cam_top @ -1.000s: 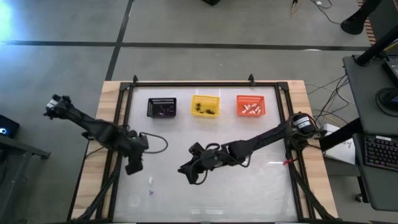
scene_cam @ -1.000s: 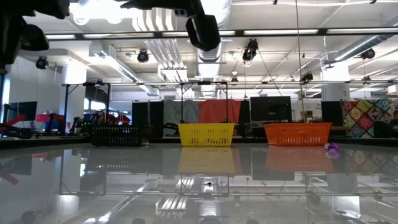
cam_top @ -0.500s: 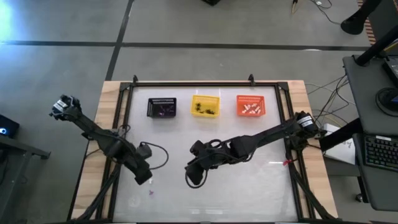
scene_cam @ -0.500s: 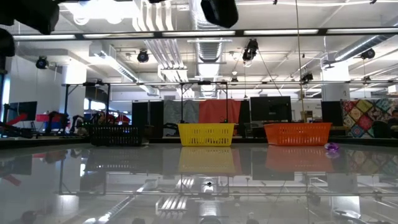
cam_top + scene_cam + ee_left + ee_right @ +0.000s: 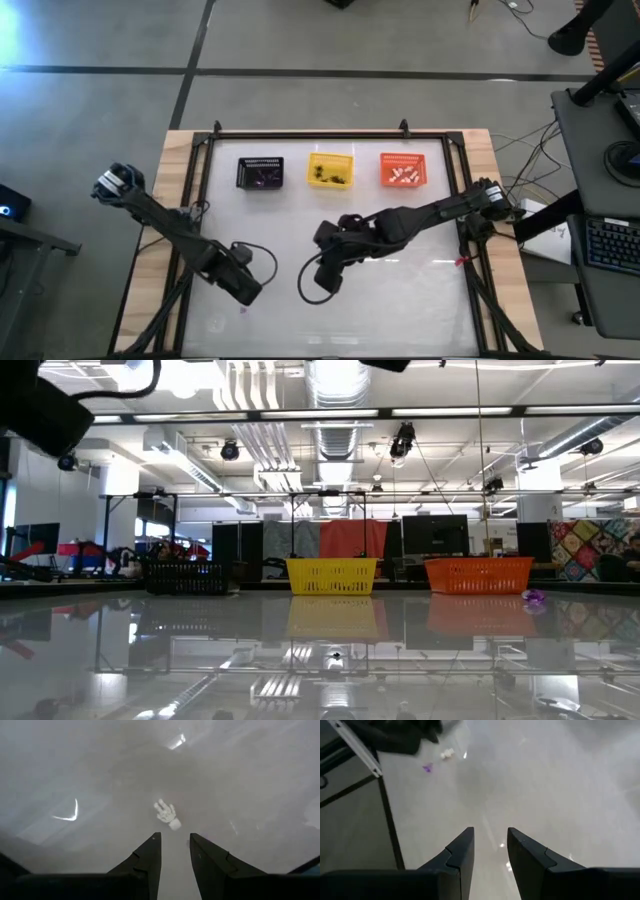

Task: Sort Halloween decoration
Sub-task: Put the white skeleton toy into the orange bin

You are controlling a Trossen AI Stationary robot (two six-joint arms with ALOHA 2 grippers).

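White skeleton-hand trinket (image 5: 166, 814) lying flat on the pale table top (image 5: 420, 290), just ahead of the left gripper (image 5: 175, 851), not touched. Fingers of that gripper spread with a narrow gap, nothing between them. Same white piece (image 5: 447, 754) visible from the right wrist, with a small purple trinket (image 5: 427, 768) just beside it, both near the table's dark frame rail (image 5: 387, 815). In the overhead view, purple trinket (image 5: 242, 309) near the front left of the table, just below the left gripper (image 5: 247, 290). Further trinkets already sorted at the far side: purple pieces in the black basket (image 5: 260, 173), dark pieces in the yellow basket (image 5: 329, 169), white pieces in the orange basket (image 5: 403, 170). One more purple trinket (image 5: 534, 597) on the surface near the orange basket (image 5: 479, 575) in the low view. Right gripper (image 5: 327, 280) held over the table centre, well apart from the trinkets; fingers (image 5: 461, 851) parted, empty, bare surface beyond them.
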